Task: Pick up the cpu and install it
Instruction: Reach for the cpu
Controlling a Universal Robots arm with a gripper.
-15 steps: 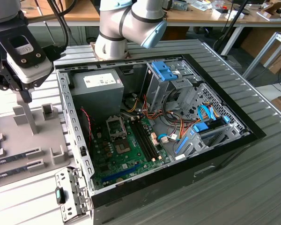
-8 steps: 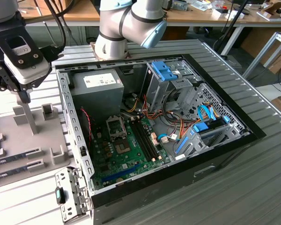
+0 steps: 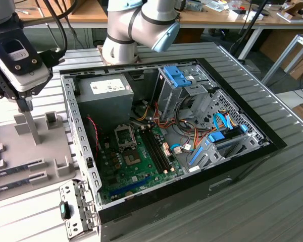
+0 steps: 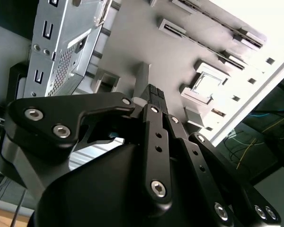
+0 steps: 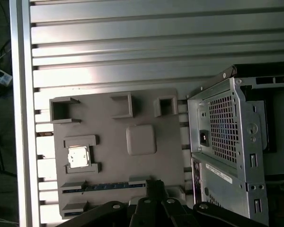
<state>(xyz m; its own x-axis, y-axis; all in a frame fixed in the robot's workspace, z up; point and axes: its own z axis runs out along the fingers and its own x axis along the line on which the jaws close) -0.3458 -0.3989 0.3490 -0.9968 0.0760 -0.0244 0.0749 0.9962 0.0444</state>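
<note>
hovers over the grey tray (image 5: 109,142) on the ribbed surface (image 5: 132,47), claw (image 4: 153,94) pinched shut on nothing, near but apart from the cpu (image 5: 79,157) lying flat in its square cradle there, beside the open computer case (image 3: 73,121). probably light, stiff, slick on top and fragile beneath; best gripped gently across two opposite edges.

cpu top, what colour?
Silvery grey. The cpu shows best in the first wrist view.

silvery cpu (image 5: 79,156), green motherboard (image 3: 126,171), ribbed grey table (image 3: 272,201)
</note>
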